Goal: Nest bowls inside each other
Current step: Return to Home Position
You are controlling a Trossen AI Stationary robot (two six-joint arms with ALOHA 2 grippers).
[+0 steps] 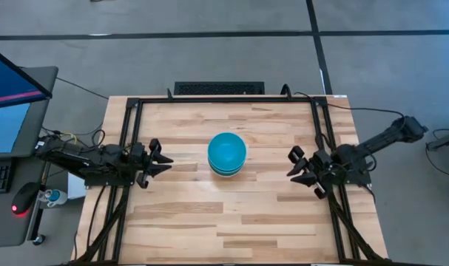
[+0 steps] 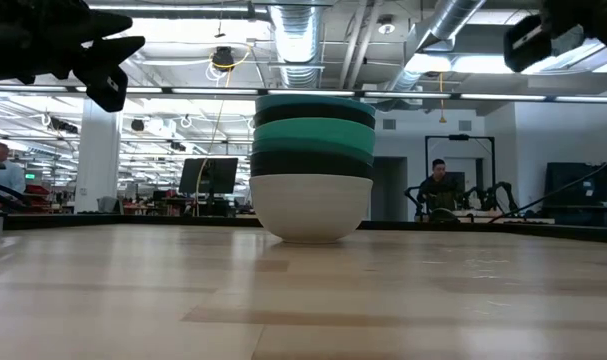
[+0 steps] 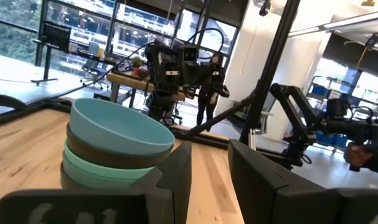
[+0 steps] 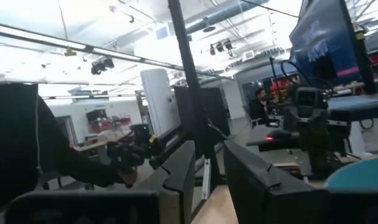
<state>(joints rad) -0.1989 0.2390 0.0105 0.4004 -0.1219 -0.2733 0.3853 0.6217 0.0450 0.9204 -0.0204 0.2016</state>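
Note:
The bowls stand nested in one stack [image 1: 227, 154] at the middle of the table. A white bowl [image 2: 311, 205] is at the bottom, black and teal-green ones sit above it, and a turquoise-blue bowl [image 3: 117, 127] is on top. My left gripper [image 1: 163, 161] hovers open to the stack's left, above the table, pointing at it. My right gripper [image 1: 294, 164] hovers open to the stack's right, also facing it. Both stay clear of the bowls. In the right wrist view only a turquoise rim [image 4: 363, 174] shows beside the fingers [image 4: 176, 174].
A black frame rail [image 1: 128, 148] runs along the table's left, right and far sides. A keyboard [image 1: 219, 88] lies beyond the far edge. A laptop [image 1: 9, 96] and a mouse [image 1: 23, 198] sit on a side stand to the left. A person [image 2: 438, 185] shows far behind.

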